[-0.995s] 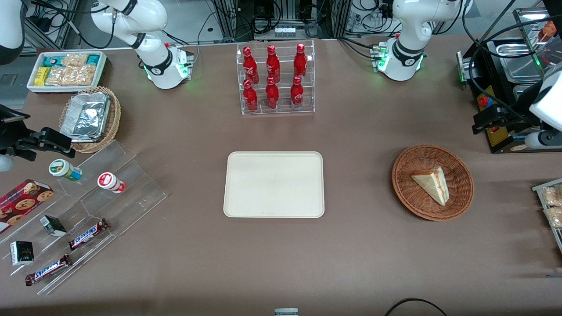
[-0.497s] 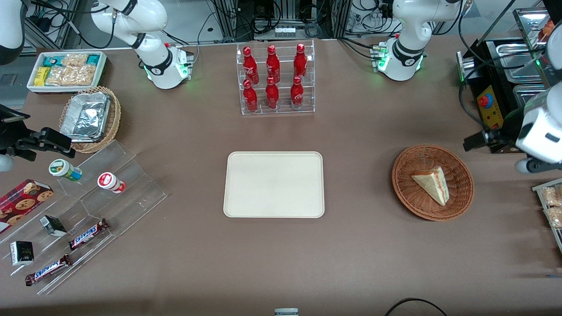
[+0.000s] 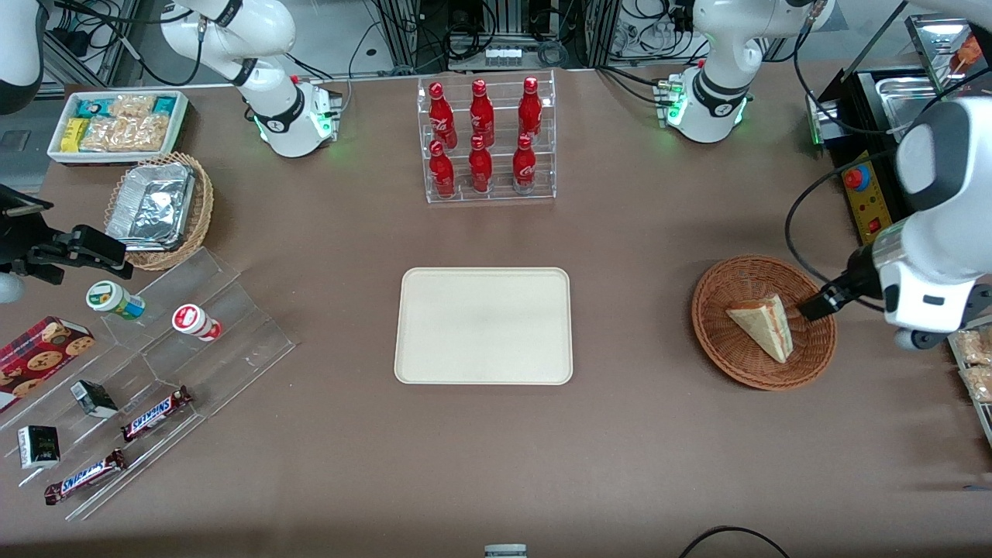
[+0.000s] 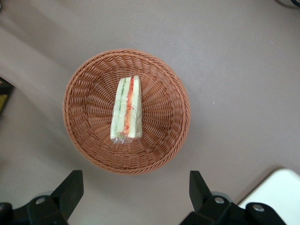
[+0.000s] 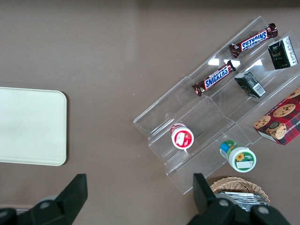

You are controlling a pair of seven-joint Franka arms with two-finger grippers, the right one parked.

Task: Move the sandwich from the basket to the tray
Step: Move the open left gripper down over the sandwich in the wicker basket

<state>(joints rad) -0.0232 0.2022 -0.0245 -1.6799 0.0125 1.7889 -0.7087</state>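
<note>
Brown paper-covered table point(image 3: 620, 449), nearest to farthest: you get two bars reading SNICKERS point(image 3: 155, 413) on the clear stepped stand point(image 3: 194, 341) toward the parked arm's end, plus small dark boxes whose print you can't read and a red cookie box point(image 3: 39, 358). Next back, the cream tray point(image 3: 483, 325) sits mid-table, flat and bare. Level with it toward the working arm's end is your reddish-brown wicker basket point(image 3: 763, 322), and the sandwich point(image 3: 763, 325) lies in it, roughly centred, well apart from the tray. Sandwich look: pale white bread wedge, clear wrap, with green, orange and red filling stripes along the cut edge facing up in the left wrist view point(image 4: 126, 108). Long axis in the front view runs diagonally, narrow tip pointing toward the front camera and the working arm's end, wide end toward the tray. Your gripper point(image 4: 133, 194) hovers above the basket, off the sandwich, fingers point(image 4: 70, 187) spread wide and holding nothing; in the front view one dark finger point(image 3: 821, 302) shows over the basket's rim, just beside the sandwich. Farthest: six red bottles point(image 3: 482, 136) in a clear rack, white script too small to read.
</note>
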